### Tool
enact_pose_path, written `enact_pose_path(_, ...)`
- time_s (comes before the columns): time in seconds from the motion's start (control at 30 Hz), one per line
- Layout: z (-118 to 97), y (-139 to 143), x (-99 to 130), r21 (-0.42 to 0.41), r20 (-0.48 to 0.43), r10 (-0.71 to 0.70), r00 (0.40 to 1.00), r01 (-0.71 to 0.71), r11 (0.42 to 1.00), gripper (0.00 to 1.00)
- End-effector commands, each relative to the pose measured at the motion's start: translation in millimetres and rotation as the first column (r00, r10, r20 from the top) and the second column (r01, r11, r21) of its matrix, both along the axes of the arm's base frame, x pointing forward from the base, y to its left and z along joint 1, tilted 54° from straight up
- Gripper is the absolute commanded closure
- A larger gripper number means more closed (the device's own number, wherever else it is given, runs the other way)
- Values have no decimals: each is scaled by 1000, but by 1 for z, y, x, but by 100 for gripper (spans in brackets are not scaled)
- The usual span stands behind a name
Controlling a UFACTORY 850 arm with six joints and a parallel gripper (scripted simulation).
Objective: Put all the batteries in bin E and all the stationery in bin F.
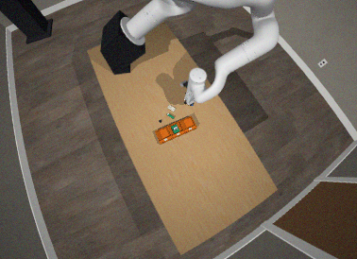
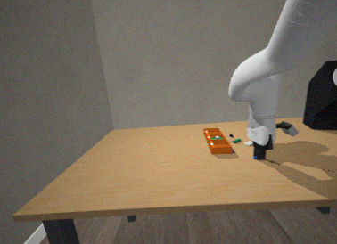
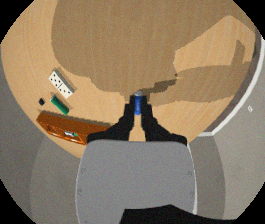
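My gripper [image 3: 138, 102] [image 2: 258, 155] [image 1: 191, 102] is down at the table top, shut on a small blue object [image 3: 136, 103] [image 2: 255, 158] that shows between the black fingertips. I cannot tell what kind of item it is. The orange row of bins [image 1: 163, 134] [image 2: 221, 148] [image 3: 51, 123] stands to the gripper's left; its middle compartment holds a green and white thing [image 1: 175, 129] [image 2: 217, 137]. Between bins and gripper lie a white item [image 1: 171, 107] [image 2: 248, 142] [image 3: 62, 83], a green item [image 1: 170, 115] [image 2: 236, 141] [image 3: 60, 104] and a tiny black item [image 1: 161, 121] [image 2: 231, 135] [image 3: 40, 102]. The bin letters are too small to read.
The arm's black base [image 1: 120, 44] [image 2: 321, 95] stands at the far end of the wooden table [image 1: 212, 180] [image 2: 156, 174]. A grey part of the robot's own wrist sticks out behind the gripper. The table's right edge [image 3: 239, 106] runs close beside the gripper.
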State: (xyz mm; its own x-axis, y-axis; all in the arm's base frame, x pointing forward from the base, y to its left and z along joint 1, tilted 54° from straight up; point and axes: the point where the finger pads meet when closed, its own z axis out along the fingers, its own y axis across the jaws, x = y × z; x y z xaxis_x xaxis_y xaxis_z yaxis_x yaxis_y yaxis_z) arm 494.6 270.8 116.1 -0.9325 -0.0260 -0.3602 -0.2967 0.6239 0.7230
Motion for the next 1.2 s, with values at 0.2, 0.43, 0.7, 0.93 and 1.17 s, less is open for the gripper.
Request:
enact_pose_path(0.2,4,-5,-1,0,1,-1,1000,1,1000,100)
enact_pose_path(0.43,18,-24,-6,0,1,-1,1000,1,1000,100)
enact_pose_path(0.7,30,-39,-10,0,1,-1,1000,1,1000,100)
enact_pose_path(0.93,36,-47,-12,0,1,-1,1000,1,1000,100)
enact_pose_path(1.17,36,-47,-12,0,1,-1,1000,1,1000,100)
